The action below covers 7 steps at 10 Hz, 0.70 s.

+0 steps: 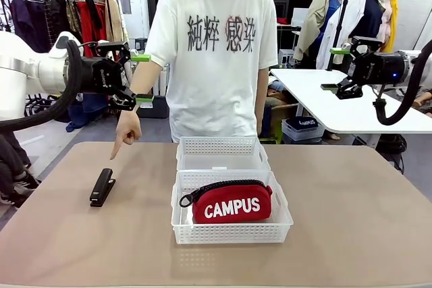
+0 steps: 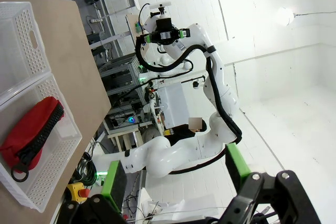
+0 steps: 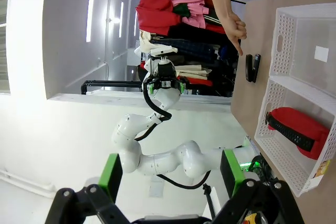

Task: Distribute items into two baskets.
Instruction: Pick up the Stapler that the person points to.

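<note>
While both arms hang raised over the desk [image 1: 351,220], the parts read as follows.

Stapler [image 1: 102,187]: black, flat on the desk's left part, well apart from the baskets; long axis runs roughly near-to-far, slightly slanted.
Person's hand [image 1: 127,129]: index finger aimed down at the stapler, just beyond its far end.
Pouch [image 1: 231,202]: red, lying lengthwise in the near basket [image 1: 231,233].
Far basket [image 1: 223,146]: touching the near one, no item in it.
Left pincer [image 1: 142,78]: fingers apart, gripping nothing; the stapler lies below it and nearer the robot.
Right pincer [image 1: 334,69]: fingers apart, gripping nothing; high at right, the baskets between it and the stapler.
Coming move (judged): the left arm is nearer; its fingers should close across the stapler's narrow width.
</note>
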{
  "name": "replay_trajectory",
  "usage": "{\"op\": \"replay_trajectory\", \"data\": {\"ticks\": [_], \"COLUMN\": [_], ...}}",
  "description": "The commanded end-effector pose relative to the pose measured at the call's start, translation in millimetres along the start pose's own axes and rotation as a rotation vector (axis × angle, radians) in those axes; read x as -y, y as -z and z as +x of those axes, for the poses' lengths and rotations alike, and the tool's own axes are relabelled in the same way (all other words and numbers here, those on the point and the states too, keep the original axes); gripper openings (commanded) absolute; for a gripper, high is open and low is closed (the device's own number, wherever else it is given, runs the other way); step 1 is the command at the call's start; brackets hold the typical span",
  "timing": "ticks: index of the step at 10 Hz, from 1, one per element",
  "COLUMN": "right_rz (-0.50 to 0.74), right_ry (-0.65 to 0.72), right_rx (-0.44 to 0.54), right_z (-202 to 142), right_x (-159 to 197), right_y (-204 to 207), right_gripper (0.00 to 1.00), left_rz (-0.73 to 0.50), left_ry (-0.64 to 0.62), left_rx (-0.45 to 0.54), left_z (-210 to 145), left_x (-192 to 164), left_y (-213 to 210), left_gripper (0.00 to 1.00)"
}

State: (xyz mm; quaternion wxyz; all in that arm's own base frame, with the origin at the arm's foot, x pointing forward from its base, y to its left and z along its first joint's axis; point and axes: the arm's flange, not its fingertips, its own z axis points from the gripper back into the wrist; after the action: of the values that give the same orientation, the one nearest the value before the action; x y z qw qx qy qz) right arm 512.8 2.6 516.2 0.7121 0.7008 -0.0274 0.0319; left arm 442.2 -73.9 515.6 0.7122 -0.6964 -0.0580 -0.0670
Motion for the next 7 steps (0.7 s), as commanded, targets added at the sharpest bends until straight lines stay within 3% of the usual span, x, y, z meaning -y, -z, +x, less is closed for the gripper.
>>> {"op": "replay_trajectory", "data": {"ticks": [1,5,6,7], "right_rz": [-0.003,-0.003,-0.003,-0.003], "right_ry": [-0.004,-0.004,-0.004,-0.004], "right_rx": [-0.001,-0.001,-0.001,-0.001], "right_z": [0.3,0.3,0.3,0.3], "right_x": [-2.0,-2.0,-2.0,-2.0], "right_y": [-0.2,-0.2,-0.2,-0.2], "right_gripper": [1.0,1.0,1.0,1.0], "left_rz": [0.003,0.0,0.093,0.251], "left_ry": [0.005,0.0,-0.048,-0.063], "left_rx": [-0.002,0.0,0.041,-0.001], "left_z": [-0.9,0.0,-7.8,-8.9], "left_x": [2.2,0.0,-0.1,0.1], "left_y": [-1.2,0.0,18.4,20.1], "left_gripper": [1.0,1.0,1.0,1.0]}}
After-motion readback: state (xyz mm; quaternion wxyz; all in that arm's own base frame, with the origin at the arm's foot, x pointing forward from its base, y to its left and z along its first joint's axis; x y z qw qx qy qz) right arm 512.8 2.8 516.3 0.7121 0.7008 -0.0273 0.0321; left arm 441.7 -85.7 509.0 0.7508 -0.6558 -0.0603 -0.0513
